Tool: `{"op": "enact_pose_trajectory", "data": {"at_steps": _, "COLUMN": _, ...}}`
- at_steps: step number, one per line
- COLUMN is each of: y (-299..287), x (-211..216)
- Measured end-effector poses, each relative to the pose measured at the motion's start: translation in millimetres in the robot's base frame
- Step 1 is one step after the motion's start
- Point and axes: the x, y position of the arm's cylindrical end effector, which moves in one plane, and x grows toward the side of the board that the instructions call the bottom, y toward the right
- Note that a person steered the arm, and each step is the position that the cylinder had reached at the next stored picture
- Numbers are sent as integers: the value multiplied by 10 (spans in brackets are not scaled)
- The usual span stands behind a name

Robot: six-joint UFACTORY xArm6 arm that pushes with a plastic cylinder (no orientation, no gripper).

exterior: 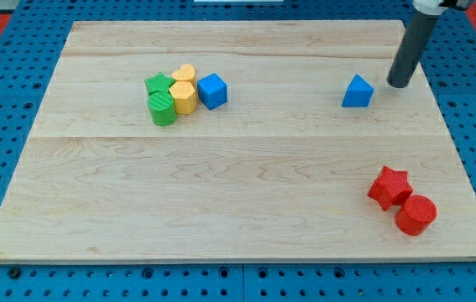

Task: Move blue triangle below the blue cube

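Note:
The blue triangle (358, 91) lies on the wooden board toward the view's upper right. The blue cube (212, 91) sits left of centre near the view's top, touching a cluster of yellow and green blocks. My tip (399, 84) rests on the board just right of the blue triangle, slightly above its level, with a small gap between them. The triangle is far to the right of the cube, at about the same height in the view.
A yellow hexagon (185, 97), a yellow heart-like block (184, 75), a green star (159, 84) and a green cylinder (163, 109) cluster left of the blue cube. A red star (389, 186) and a red cylinder (415, 214) sit at the lower right. The board's right edge (464, 151) is near my tip.

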Motion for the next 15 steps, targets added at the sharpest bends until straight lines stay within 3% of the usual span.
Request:
{"op": "enact_pose_trajectory", "data": {"at_steps": 5, "y": -592, "x": 103}}
{"op": "enact_pose_trajectory", "data": {"at_steps": 8, "y": -619, "x": 414}}
{"op": "enact_pose_trajectory", "data": {"at_steps": 13, "y": -1472, "x": 886}}
{"op": "enact_pose_trajectory", "data": {"at_steps": 15, "y": -2061, "x": 914}}
